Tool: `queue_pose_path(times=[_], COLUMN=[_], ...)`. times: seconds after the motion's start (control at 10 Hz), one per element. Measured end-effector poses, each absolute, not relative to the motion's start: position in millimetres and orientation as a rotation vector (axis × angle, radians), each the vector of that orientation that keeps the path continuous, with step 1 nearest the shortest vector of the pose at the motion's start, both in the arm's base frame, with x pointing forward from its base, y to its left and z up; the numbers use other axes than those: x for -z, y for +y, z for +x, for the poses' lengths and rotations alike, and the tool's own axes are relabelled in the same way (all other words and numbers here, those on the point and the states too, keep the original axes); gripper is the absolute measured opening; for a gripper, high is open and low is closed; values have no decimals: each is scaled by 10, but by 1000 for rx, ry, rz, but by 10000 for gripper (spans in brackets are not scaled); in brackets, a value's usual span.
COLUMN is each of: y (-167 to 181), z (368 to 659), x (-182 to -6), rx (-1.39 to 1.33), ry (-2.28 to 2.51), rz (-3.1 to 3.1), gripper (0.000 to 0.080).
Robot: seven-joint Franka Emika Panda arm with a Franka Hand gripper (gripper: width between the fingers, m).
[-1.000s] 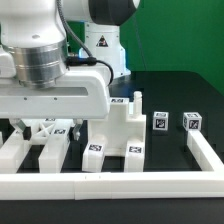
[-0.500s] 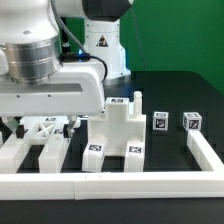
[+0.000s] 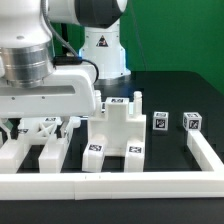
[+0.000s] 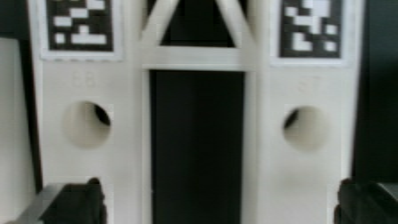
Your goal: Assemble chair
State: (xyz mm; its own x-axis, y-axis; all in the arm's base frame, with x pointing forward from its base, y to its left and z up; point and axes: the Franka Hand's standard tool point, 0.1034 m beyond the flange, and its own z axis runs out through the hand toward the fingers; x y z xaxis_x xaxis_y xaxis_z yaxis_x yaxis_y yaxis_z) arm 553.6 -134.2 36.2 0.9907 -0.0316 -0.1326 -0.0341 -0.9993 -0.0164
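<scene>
Wrist view is showing the pincer [image 4: 217, 205] hanging with fingers apart over a slotted chair part [image 4: 89, 90] lying on the table [image 3: 180, 95] just beside the border rail [image 3: 110, 185], apparently lining up a grasp and next needing a square descent and closing.

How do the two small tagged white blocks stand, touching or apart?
Apart. The exterior view shows black table between its left block and its right block.

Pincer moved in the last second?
Yes. The pincer has slid toward the exterior view's left, away from the stepped chair piece, which stayed put.
</scene>
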Motion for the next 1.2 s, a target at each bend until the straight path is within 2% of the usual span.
queue_pose_path(times=[0.3,1.2], y=[-1281,-1126], z=[5529,5607], x=[-292,-302], rx=[-184,-129], ry=[58,46], rz=[-3126,-3139], gripper=[649,649])
